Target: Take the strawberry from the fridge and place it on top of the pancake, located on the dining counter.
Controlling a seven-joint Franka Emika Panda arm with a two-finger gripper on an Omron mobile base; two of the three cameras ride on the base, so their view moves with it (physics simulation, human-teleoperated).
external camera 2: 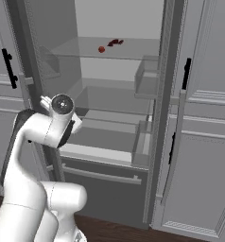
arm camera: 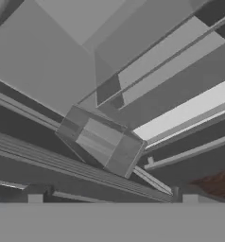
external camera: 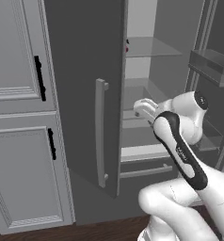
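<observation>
tool [arm camera: 112, 198] spread wide, nothing between the fingertips [arm camera: 35, 198]; hand view looks past them at a tilted run of fridge shelves and a clear door bin [arm camera: 102, 146], wood floor [arm camera: 218, 182] showing at the lower right corner. arm [external camera: 180, 146] is folded in front of the open fridge [external camera 2: 119, 108], wrist reaching toward the lower shelves, just right of the left door's long bar handle [external camera: 100, 132]. strawberry [external camera 2: 101, 49] sits on the upper glass shelf [external camera 2: 128, 47], near the middle, well above the arm. small dark red bits [external camera 2: 116, 42] lie just right of it on the same shelf, too small to identify. left base view catches a red speck [external camera: 127, 47] at the door edge at that shelf height. right door [external camera 2: 168, 113] open, bins [external camera 2: 147, 75] on its inner face. light grey panelled cabinets [external camera: 20, 117] with black handles [external camera: 38, 77] flank the fridge on both sides.
</observation>
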